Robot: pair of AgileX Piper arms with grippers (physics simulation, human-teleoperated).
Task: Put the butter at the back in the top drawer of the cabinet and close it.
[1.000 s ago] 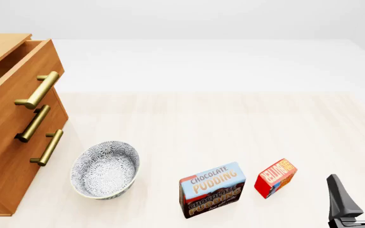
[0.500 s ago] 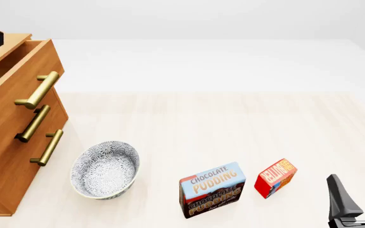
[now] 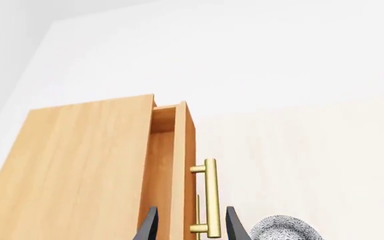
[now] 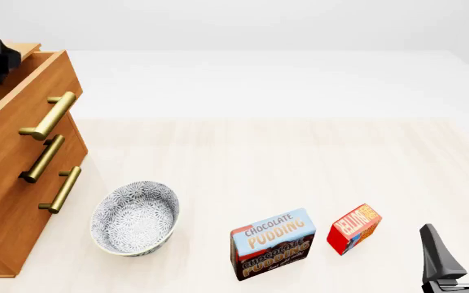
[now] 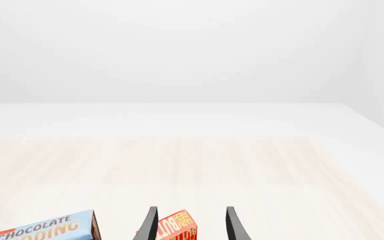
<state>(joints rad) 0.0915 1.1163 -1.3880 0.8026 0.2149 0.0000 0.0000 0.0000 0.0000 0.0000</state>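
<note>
Front view: pale wood-grain table (image 4: 300, 165), white walls; both grippers, left (image 3: 186, 225) and right (image 4: 461, 250), gape empty.

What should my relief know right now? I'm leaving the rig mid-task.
Left gripper: open, empty, above the top drawer.
Right gripper: open, empty, just right of the butter.
Butter stands on the table by the pudding box, bowl further left.
Done: top drawer of the cabinet pulled open.
Left: grasp butter, place it in the drawer, close it.
</note>
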